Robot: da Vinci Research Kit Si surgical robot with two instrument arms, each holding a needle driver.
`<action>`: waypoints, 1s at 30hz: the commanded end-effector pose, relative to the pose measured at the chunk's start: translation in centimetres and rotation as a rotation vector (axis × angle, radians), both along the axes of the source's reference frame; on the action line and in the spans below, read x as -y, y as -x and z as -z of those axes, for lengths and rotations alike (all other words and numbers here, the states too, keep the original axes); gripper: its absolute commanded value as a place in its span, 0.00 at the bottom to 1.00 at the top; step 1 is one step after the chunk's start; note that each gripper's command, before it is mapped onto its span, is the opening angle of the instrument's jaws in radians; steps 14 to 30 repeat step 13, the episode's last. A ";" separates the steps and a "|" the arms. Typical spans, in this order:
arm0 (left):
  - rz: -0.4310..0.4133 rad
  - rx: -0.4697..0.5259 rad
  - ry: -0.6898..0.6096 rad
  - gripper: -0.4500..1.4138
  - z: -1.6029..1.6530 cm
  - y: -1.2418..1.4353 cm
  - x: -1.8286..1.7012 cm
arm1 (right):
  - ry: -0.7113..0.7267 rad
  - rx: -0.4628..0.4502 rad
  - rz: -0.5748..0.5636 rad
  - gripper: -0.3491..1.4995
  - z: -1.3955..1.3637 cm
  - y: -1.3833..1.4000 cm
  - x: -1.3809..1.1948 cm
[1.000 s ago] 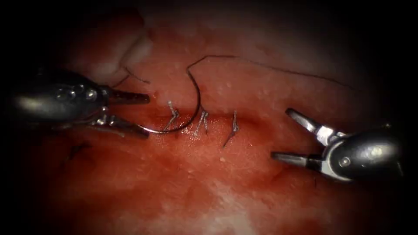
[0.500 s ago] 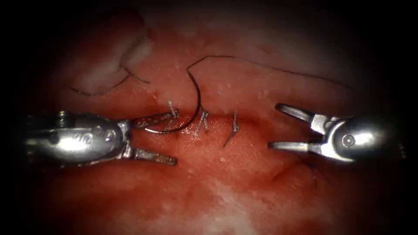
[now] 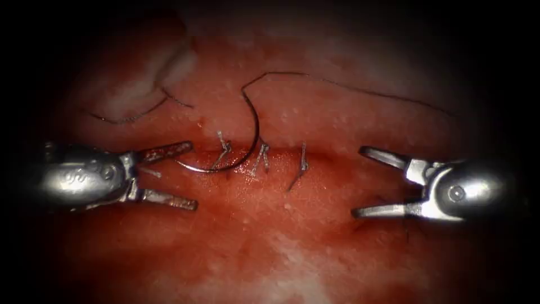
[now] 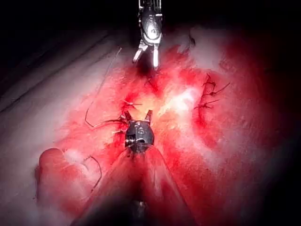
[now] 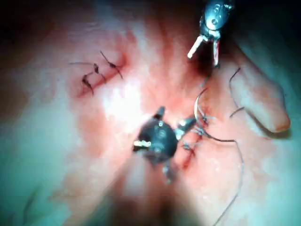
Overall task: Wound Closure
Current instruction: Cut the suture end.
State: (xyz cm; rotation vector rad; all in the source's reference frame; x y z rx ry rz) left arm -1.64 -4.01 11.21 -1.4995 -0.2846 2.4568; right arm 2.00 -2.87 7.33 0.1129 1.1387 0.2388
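Glossy metal claws [image 3: 188, 174], wet glistening tissue [image 3: 270, 236], thin shiny steel needle [image 3: 247, 152].

A surgical training bench in a laboratory is indicated. A slab of tissue [image 3: 292, 247] wet with red fluid [image 3: 236, 197] is viewed at close range under endoscope lighting with dark surrounds. Stitches [image 3: 263, 157] are seen across a cut [image 3: 326, 160], flanked by two metal wristed instruments.
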 end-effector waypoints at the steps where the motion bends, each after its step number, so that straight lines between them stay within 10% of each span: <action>1: 0.000 0.000 -0.001 0.56 -0.07 0.06 0.02 | 0.002 0.000 -0.005 0.66 -0.04 -0.05 0.04; 30: 0.003 -0.006 0.004 0.55 -0.10 -0.04 -0.02 | 0.009 -0.010 -0.046 0.64 0.02 -0.05 0.02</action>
